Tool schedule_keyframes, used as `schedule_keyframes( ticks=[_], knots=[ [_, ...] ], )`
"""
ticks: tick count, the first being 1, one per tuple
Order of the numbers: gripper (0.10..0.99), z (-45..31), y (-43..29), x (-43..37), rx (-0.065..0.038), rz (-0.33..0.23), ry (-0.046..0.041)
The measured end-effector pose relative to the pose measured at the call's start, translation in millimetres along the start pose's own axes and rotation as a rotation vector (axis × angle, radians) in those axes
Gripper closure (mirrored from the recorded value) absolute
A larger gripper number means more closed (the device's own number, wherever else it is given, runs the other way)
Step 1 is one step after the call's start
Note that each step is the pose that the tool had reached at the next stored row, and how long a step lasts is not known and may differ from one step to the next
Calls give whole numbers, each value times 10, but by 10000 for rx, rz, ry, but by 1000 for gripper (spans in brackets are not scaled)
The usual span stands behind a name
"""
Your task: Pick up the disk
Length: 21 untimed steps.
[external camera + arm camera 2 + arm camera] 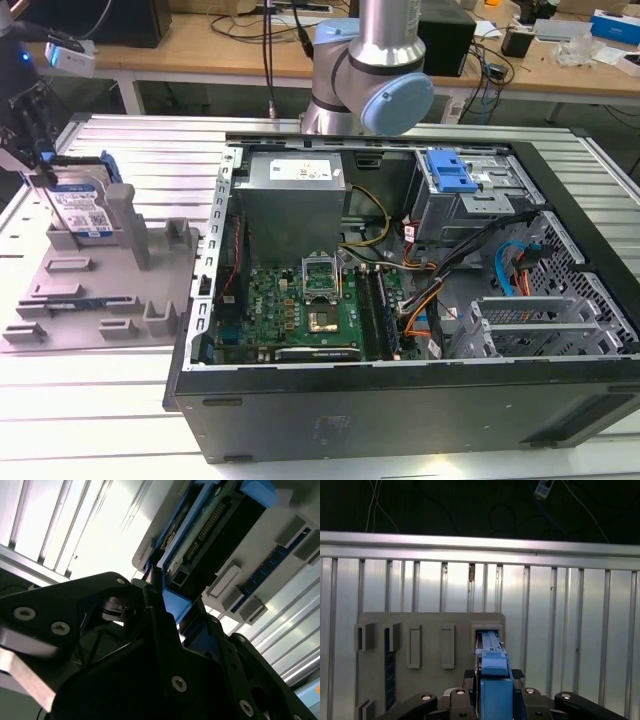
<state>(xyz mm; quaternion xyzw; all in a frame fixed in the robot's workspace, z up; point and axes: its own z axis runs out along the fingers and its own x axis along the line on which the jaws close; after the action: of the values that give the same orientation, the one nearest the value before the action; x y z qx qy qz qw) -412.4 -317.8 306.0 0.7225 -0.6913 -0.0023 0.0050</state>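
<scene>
The disk [82, 212] stands on edge at the far end of the grey fixture plate [95, 290], at the exterior view's left; its white-and-blue label faces the camera and a blue frame runs round its edge. My gripper [42, 170] reaches down onto its top from above. In the first wrist view the blue-framed disk [492, 675] sits between the two black fingers [470, 680], which close against it, and its lower end is in a slot of the plate [430, 625]. The second wrist view shows the disk's underside [210, 525] with a finger [155, 592] against the blue edge.
An open computer case [400, 400] fills the exterior view's middle and right, with a blue drive bay bracket [448, 170] inside and the arm's base [365, 70] behind it. Posts [135, 230] rise from the plate beside the disk. All of it rests on a slatted metal table [90, 400].
</scene>
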Motion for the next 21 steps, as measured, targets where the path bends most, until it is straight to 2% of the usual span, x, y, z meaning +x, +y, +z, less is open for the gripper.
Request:
schedule_keyframes(
  ticks=[7,13,19,21],
  knots=[
    [718,-155,2,9,4,-1,-72],
    [718,-355,4,14,6,-2,-172],
    [718,-589,7,19,13,-4,-293],
    [718,-724,8,22,15,-4,-367]
  ],
)
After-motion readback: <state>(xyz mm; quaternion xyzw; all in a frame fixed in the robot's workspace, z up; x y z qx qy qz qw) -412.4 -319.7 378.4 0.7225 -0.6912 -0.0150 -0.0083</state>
